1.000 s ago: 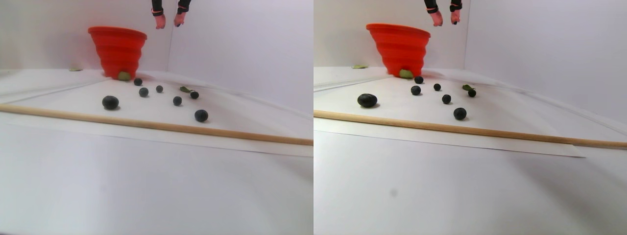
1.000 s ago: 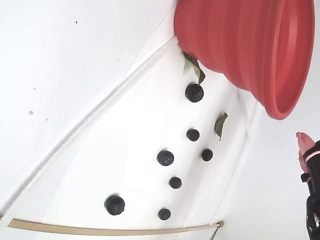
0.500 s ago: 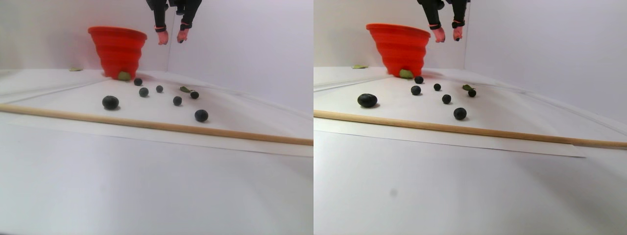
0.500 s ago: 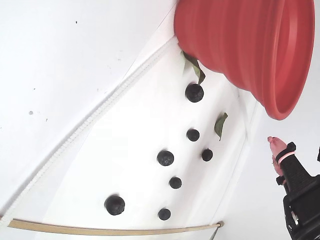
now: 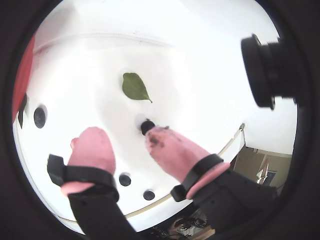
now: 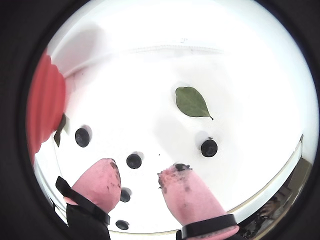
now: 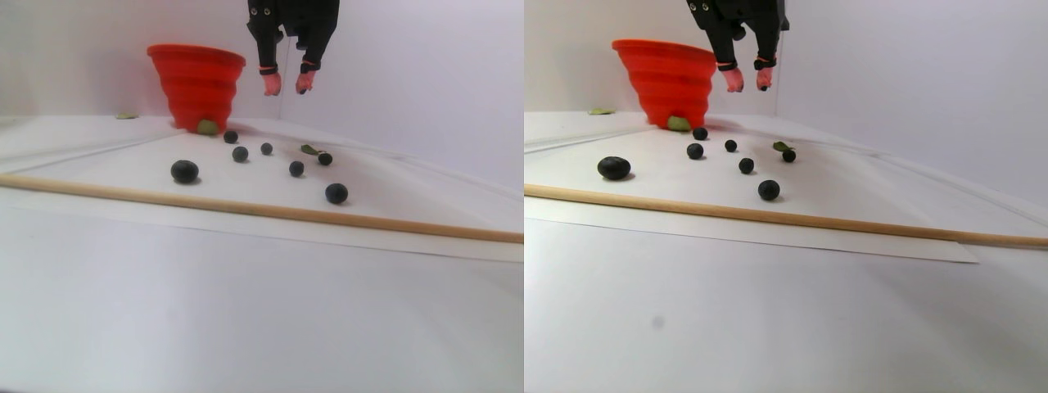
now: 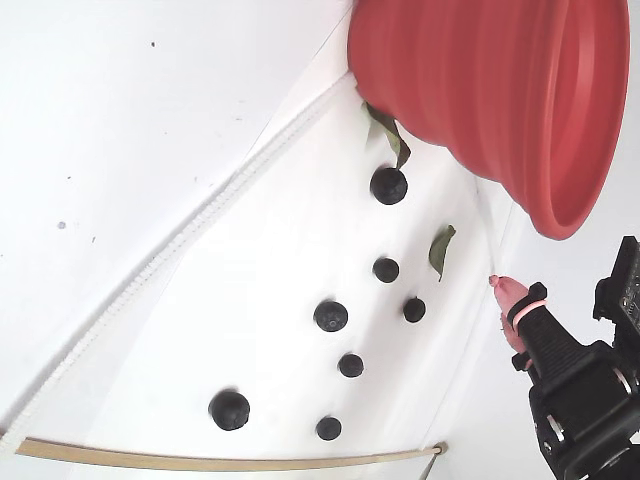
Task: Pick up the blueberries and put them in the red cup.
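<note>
Item: your gripper [image 7: 284, 83], pink fingers parted and empty, hangs beside the red cup [image 7: 196, 84] rim, while the 7 blueberries [image 7: 296, 168] lie below it on the white sheet, spread forward from the cup's base.

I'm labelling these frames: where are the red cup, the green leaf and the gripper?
red cup [image 7: 196, 86], stereo pair view, its ridged wall.
green leaf [image 6: 192, 102], a wrist view, middle of the blade.
gripper [image 6: 137, 180], a wrist view, gap between fingertips.
</note>
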You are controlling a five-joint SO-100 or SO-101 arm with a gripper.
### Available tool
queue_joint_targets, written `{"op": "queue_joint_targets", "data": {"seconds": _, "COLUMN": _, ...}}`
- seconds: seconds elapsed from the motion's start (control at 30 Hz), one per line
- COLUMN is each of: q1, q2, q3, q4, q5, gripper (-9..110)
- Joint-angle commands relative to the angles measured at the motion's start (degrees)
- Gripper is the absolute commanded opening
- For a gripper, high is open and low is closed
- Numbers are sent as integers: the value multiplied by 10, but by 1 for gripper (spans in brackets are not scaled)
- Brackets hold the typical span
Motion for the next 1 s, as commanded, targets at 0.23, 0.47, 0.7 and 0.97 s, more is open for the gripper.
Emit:
{"op": "queue_joint_targets", "data": {"seconds": 0.23, "q1": -4, "q2": -17, "q3": 5, "q4": 1, "q5": 16, "gripper": 16}}
{"op": "queue_joint_targets", "data": {"seconds": 0.47, "q1": -11, "q2": -38, "q3": 6, "q4": -2, "q5": 28, "gripper": 17}}
{"op": "queue_joint_targets", "data": {"seconds": 0.7, "q1": -23, "q2": -76, "q3": 9, "q4": -32, "q5": 34, "gripper": 18}}
{"op": "queue_joint_targets", "data": {"seconds": 0.97, "q1": -29, "q2": -95, "q3": 4, "q4": -47, "q5": 45, "gripper": 18}}
